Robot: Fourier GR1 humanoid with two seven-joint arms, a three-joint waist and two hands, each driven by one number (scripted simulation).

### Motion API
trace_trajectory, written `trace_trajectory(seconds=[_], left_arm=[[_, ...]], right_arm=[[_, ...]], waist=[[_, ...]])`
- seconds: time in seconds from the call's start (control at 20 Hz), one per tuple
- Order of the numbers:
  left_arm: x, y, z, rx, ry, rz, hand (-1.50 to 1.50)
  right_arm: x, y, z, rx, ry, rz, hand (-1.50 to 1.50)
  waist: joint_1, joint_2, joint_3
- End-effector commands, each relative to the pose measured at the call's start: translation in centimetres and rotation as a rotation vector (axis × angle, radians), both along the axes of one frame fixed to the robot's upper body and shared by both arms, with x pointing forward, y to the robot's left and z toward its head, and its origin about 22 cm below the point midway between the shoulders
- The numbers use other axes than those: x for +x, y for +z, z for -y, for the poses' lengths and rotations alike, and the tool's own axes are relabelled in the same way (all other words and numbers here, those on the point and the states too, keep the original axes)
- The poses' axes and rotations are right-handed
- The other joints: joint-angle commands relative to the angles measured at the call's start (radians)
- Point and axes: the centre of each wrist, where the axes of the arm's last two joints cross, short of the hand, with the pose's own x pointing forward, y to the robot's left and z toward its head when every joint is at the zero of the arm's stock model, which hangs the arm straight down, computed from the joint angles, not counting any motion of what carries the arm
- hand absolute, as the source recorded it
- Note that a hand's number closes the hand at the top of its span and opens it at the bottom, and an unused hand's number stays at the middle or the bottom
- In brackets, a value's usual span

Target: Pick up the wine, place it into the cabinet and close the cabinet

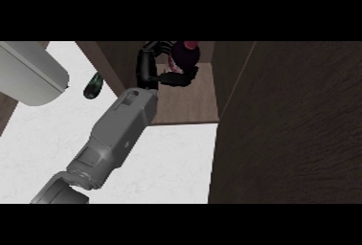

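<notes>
Your hand (159,64) is curled around the wine bottle (185,56), holding it inside the open cabinet (191,103) at the far side. You're mid-placement; next, set it down on the shelf, release, then swing the door (290,124) on the right shut.

Cabinet (205,103) sits at the back of the tabletop (170,158), its open door (290,124) standing along the right side. Robot hand (152,62) reaches inside, curled round the wine (185,55) above the cabinet shelf — another bottle (93,86) lies on the tabletop just left of the cabinet, beside a rounded appliance (32,72) at far left.
</notes>
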Motion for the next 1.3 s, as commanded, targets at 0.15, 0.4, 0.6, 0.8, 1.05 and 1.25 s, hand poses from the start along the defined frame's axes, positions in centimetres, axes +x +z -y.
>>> trace_trajectory(seconds=[0.15, 0.4, 0.6, 0.8, 1.05, 1.25], left_arm=[[0.5, -0.6, -1.5, -0.105, 0.059, -0.067, 1.50], [0.3, -0.9, -0.7, -0.193, 0.059, -0.095, 1.50], [0.2, -1.5, -1.0, -0.183, 0.070, -0.082, 1.50], [0.4, -1.4, -1.8, -0.177, 0.071, -0.084, 1.50], [0.7, -1.1, -2.3, -0.131, 0.073, -0.086, 1.50], [0.0, -2.7, -2.8, -0.081, 0.073, -0.100, -1.50]], right_arm=[[-1.3, 0.5, 0.2, 0.041, 0.042, 0.031, -1.50], [-1.2, 0.6, -0.2, 0.022, 0.075, 0.035, -1.50], [-2.9, 1.4, -0.7, 0.053, 0.078, 0.043, -1.50], [-0.7, 0.7, -0.2, 0.036, 0.056, 0.031, -1.50], [-1.5, 0.7, -0.2, 0.015, 0.053, 0.028, -1.50], [0.6, 0.2, -0.6, 0.023, 0.052, 0.031, -1.50]], waist=[[-0.013, 0.008, 0.000], [-0.028, 0.006, 0.000], [-0.030, 0.008, -0.001], [-0.022, 0.013, 0.000], [-0.018, 0.008, 0.000], [-0.016, 0.014, 0.000]])
